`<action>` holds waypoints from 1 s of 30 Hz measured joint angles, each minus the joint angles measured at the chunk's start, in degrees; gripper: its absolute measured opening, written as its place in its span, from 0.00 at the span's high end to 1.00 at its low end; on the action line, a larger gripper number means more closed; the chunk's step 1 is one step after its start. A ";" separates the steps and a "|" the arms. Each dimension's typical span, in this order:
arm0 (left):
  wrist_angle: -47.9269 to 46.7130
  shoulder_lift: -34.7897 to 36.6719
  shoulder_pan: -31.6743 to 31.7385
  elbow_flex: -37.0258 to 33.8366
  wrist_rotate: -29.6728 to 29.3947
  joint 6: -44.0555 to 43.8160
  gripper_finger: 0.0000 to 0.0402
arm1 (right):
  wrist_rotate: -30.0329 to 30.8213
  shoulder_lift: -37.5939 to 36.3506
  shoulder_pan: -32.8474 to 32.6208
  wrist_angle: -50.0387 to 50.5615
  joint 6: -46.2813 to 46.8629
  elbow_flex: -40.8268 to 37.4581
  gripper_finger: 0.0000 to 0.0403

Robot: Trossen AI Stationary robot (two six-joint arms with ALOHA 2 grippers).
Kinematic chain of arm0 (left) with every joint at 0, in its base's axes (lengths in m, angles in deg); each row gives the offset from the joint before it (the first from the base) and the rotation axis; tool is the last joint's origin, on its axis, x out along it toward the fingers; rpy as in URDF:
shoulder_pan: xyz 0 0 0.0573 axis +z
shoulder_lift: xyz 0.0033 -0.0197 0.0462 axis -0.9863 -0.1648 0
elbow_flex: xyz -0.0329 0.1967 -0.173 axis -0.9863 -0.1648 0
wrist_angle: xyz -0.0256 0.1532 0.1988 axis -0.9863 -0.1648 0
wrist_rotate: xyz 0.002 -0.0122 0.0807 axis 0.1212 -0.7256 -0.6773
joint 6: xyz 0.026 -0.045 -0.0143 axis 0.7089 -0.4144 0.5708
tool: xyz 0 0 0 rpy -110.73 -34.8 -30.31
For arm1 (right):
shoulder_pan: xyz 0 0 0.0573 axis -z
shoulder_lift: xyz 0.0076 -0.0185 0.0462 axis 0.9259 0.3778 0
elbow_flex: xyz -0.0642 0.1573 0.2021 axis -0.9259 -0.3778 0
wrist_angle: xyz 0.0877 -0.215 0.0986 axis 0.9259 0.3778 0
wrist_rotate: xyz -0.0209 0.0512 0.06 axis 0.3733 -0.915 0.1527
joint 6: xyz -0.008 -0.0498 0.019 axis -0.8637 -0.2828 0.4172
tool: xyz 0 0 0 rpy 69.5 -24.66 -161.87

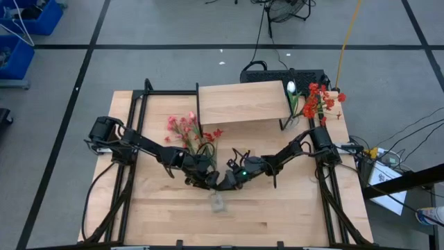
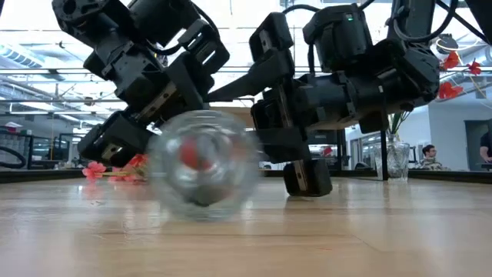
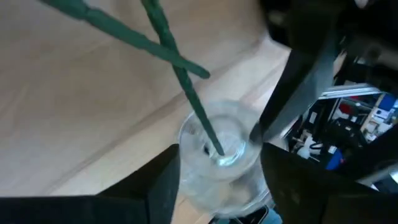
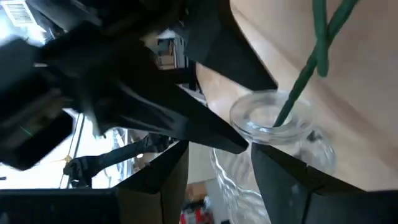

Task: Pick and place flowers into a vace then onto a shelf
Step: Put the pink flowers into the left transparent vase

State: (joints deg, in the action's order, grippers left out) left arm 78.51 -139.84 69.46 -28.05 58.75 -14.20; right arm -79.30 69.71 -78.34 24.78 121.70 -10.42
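Both grippers crowd the clear vase [image 1: 218,201], lying at six o'clock. Left gripper [image 3: 214,171] straddles its rim, right gripper [image 4: 217,158] likewise; actual grip unclear. One green stem reaches the mouth, blossoms visible.

Worktop [image 1: 166,208]: honey-toned wood, plank-striped. Shelf [image 1: 239,103]: paler wood, black legs. Vase [image 2: 204,165]: clear glass, a red spot showing through it. Flowers [image 1: 186,127] at 10 o'clock: pink and red, green stems. Spray [image 1: 320,99] at 2 o'clock: red, with a white bud [image 1: 291,87]. Arms: black.
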 joint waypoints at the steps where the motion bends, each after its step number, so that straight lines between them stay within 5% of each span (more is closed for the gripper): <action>1: -0.32 0.00 -0.01 0.00 0.14 -0.05 0.46 | 0.57 -0.11 0.00 -0.70 -0.74 -0.35 0.59; 18: -1.47 -0.11 -0.09 0.14 -1.99 0.15 0.53 | -0.61 -4.37 0.26 0.33 5.29 -7.42 0.63; 30: 2.54 -0.30 3.10 0.02 -4.79 1.11 0.53 | -1.94 -4.15 0.48 8.01 -1.99 -3.18 0.63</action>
State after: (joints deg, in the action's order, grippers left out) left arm 81.05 -140.14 72.56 -28.03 53.96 -13.09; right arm -81.24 65.56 -77.86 32.79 119.71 -13.60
